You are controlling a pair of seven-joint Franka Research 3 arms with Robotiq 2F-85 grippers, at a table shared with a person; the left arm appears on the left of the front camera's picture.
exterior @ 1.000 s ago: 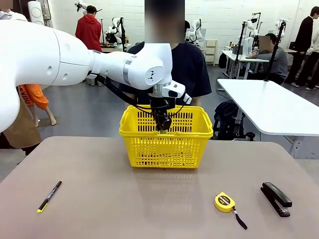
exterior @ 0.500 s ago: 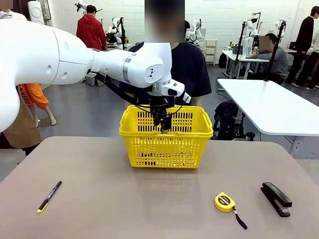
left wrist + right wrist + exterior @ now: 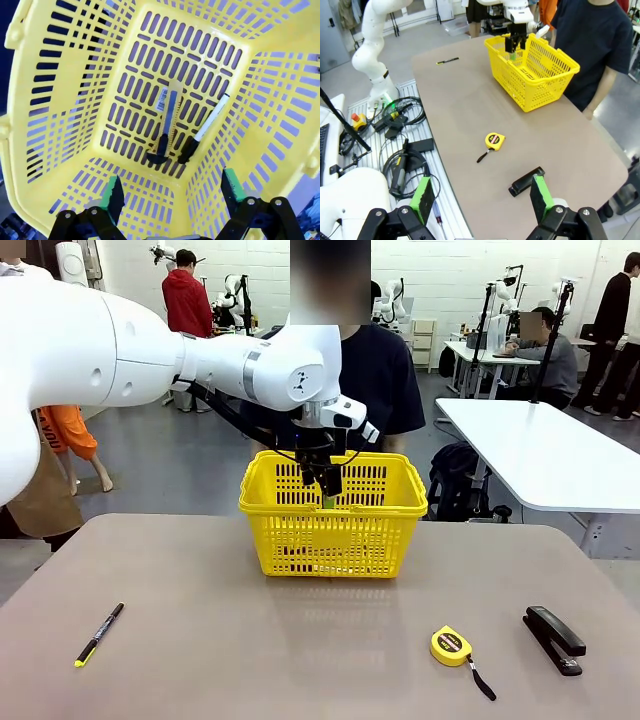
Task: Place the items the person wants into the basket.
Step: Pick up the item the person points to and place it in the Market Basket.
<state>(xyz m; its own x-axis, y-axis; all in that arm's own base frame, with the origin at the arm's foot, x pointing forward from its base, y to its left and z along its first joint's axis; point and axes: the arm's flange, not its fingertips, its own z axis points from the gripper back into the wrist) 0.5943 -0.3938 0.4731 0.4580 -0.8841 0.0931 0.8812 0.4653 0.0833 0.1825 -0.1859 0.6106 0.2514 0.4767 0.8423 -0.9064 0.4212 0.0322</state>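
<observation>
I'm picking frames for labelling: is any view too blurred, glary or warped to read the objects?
Front view: even light, sharp, soft shadow under the bright yellow slotted plastic basket. Left wrist view: walls bowed by the wide lens, yet the yellow-and-black utility knife and white-barrelled black marker are crisp. Right wrist view: round yellow tape measure small but sharp.

Utility knife (image 3: 167, 120) beside marker (image 3: 207, 125) in the basket (image 3: 330, 540) at twelve o'clock; tape measure (image 3: 452, 645), stapler (image 3: 553, 638) at four; pen (image 3: 99, 634) at eight.
</observation>
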